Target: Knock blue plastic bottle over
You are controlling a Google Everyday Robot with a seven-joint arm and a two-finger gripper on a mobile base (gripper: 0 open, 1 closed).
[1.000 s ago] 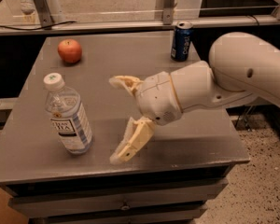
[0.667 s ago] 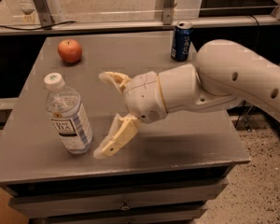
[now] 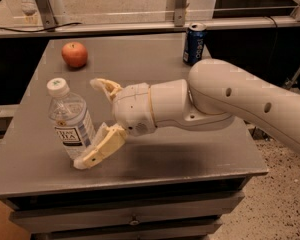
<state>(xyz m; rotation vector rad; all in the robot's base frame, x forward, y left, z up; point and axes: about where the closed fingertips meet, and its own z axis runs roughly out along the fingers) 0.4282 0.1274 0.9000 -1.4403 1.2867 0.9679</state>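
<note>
Blue-labelled clear plastic bottle point(image 3: 67, 115), white cap: upright on grey counter point(image 3: 155, 54). White two-finger gripper point(image 3: 87, 124): just beside bottle, jaws spread wide, one by its base. Recommended: push high on body, toppling not sliding.

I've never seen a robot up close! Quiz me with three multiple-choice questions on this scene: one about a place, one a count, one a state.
1. Where is the apple? A) on the floor B) on the table, beyond the bottle C) in a bowl
2. How many things are on the table? A) one B) three C) six
3. How is the bottle? A) upright B) lying flat C) crushed
1 B: it lies at the far edge. 2 B: bottle, apple, can. 3 A: cap on top, with the open gripper close beside it.
</note>
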